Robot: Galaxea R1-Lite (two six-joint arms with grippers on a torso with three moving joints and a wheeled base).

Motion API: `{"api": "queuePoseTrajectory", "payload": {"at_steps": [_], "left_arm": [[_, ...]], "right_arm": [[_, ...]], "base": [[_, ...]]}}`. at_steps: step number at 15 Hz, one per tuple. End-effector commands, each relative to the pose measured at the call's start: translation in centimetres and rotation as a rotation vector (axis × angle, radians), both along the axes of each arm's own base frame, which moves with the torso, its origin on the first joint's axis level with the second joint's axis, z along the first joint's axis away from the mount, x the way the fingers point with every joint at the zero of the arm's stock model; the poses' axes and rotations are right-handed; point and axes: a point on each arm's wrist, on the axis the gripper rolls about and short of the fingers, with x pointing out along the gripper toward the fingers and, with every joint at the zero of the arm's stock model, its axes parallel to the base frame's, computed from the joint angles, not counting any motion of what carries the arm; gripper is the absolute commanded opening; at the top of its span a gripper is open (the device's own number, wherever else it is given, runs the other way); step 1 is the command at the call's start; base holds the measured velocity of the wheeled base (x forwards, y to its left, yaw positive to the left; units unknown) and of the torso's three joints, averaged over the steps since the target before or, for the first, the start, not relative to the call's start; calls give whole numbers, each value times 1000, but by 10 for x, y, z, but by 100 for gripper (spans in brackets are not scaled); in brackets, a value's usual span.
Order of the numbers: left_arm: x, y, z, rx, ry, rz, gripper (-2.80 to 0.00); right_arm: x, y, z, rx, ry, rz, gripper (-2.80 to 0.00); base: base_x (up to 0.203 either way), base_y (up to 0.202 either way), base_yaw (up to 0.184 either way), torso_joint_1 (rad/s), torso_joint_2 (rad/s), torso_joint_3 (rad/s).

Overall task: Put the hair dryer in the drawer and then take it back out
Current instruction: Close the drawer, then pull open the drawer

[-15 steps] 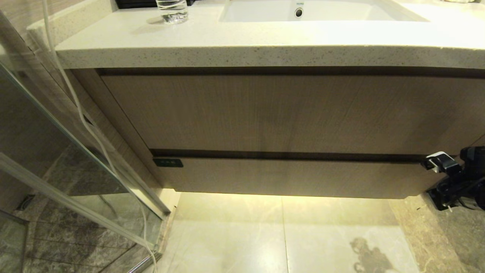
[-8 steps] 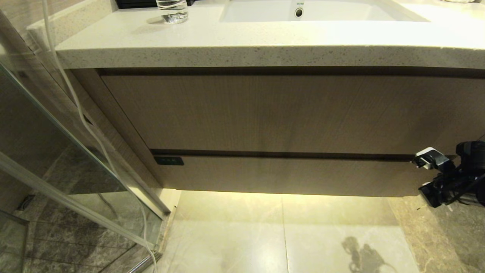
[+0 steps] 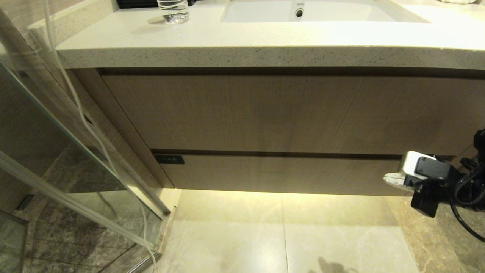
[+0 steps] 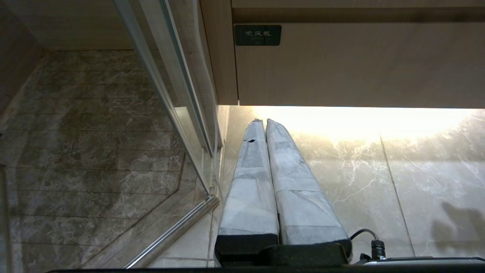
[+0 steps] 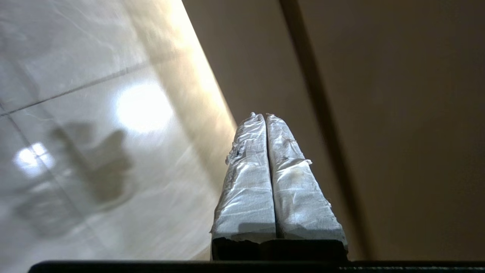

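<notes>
Jaws of our right gripper [image 3: 390,178] pressed together, empty, tip near right end of drawer [image 3: 280,174] front. Our left gripper [image 4: 265,123] likewise pressed shut, low over floor [image 3: 227,235] below drawer's black tag [image 4: 257,35]. Drawer closed, long axis running left-right under taller panel [image 3: 288,113] and counter [image 3: 265,41]. Hair dryer nowhere visible to us; right arm cut off at picture edge.

The wide, shallow light-brown drawer [image 3: 280,174] has a matt wood-grain front, like the taller wood-grain panel [image 3: 288,113] above it. The speckled cream stone table [image 3: 242,53] looks smooth and faintly glossy. The pale marble-veined floor tiles [image 3: 227,235] are polished and reflective. A clear glass shower partition [image 3: 49,159] has a shiny metal frame. Crinkled white tape wraps the right pincer [image 5: 265,115] and the left pincer [image 4: 264,121].
</notes>
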Motion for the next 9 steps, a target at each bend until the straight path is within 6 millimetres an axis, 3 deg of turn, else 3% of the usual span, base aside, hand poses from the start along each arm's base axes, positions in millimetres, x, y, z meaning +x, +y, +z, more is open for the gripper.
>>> {"api": "queuePoseTrajectory", "payload": {"at_steps": [1,4,5,9], "left_arm": [[0,0,0,1,0,0,-280],[0,0,0,1,0,0,-280],[0,0,0,1,0,0,-280],[0,0,0,1,0,0,-280]], "right_arm": [[-25,12,10,-101,-159,309,-280],[-18,14,-9,-127,-141,445,-280],[-11,14,-13,-142,-141,460,0],[30,16,-33,-166,-123,514,0]], "base": [[0,0,0,0,0,0],[0,0,0,0,0,0],[0,0,0,0,0,0],[0,0,0,0,0,0]]}}
